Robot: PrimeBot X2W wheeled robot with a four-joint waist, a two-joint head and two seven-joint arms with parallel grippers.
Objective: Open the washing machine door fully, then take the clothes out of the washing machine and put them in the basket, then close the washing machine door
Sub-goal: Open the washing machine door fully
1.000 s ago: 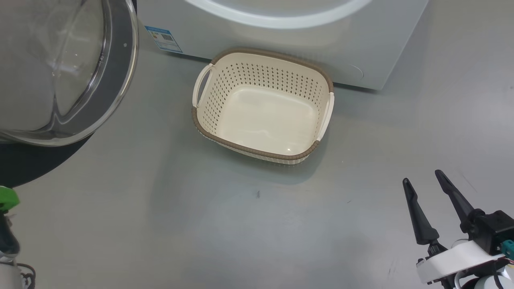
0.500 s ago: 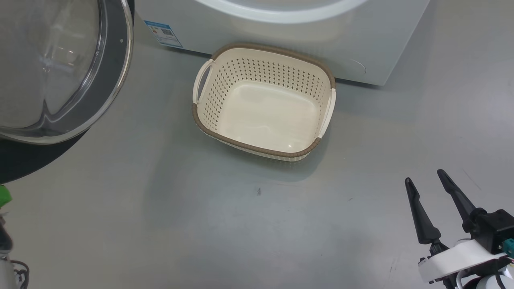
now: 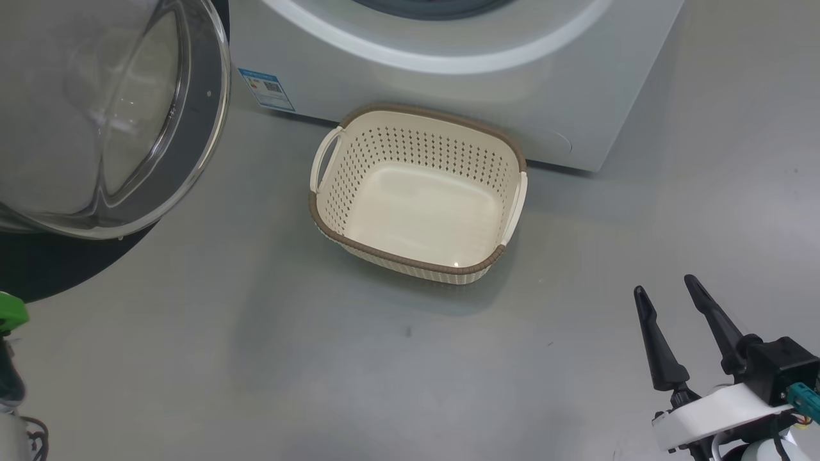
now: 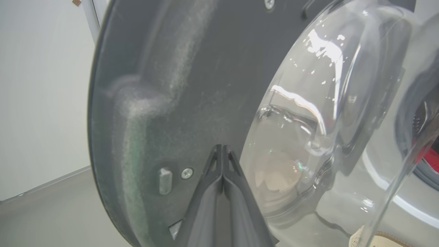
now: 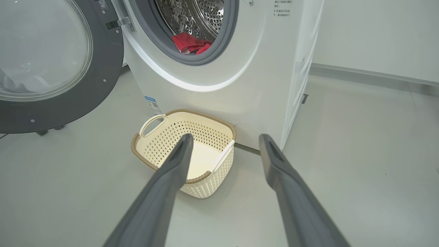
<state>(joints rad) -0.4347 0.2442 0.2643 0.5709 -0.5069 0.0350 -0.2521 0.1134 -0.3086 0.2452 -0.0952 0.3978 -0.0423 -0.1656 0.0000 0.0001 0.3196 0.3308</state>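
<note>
Opening looks nearly done: the left hand (image 4: 223, 148), fingers together, tips against the washing machine door (image 4: 154, 85); next the right hand (image 5: 225, 138), fingers apart, must reach the clothes (image 5: 189, 42) ahead

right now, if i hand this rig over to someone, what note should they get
Left gripper: shut, empty, tips at the grey inner face of the washing machine door; contact unclear.
Right gripper: open, empty, held low on the right, short of the basket.
Door swung wide open to the left. Red clothes lie inside the washing machine. Basket stands empty in front of it.
Done: door opened.
Left: move the clothes into the basket, then close the door.
</note>
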